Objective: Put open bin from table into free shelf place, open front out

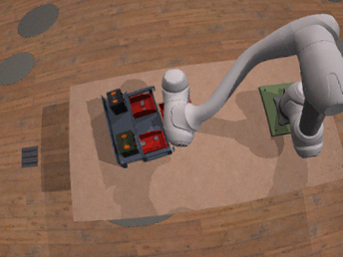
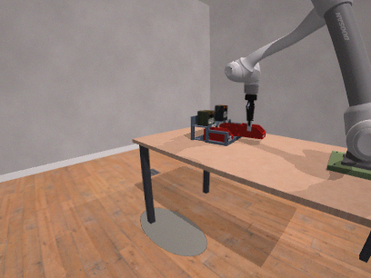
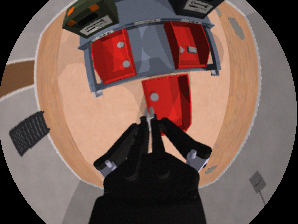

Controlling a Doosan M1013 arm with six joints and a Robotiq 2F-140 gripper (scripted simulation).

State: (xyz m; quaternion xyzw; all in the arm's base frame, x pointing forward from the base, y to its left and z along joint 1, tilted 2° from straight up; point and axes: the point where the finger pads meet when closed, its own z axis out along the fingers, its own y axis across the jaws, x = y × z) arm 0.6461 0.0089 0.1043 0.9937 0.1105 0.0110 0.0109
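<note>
While end effector pinches its wall, red bin just ahead

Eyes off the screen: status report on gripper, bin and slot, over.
Gripper shut on red bin, near wall. Bin outside shelf, facing middle gap. Nothing seen blocking the gap.

Top view straight down, exterior low from beside table, wrist close, perhaps fisheye

Three red open bins — two on the shelf at and, one in the gripper — plus two dark boxes.
</note>
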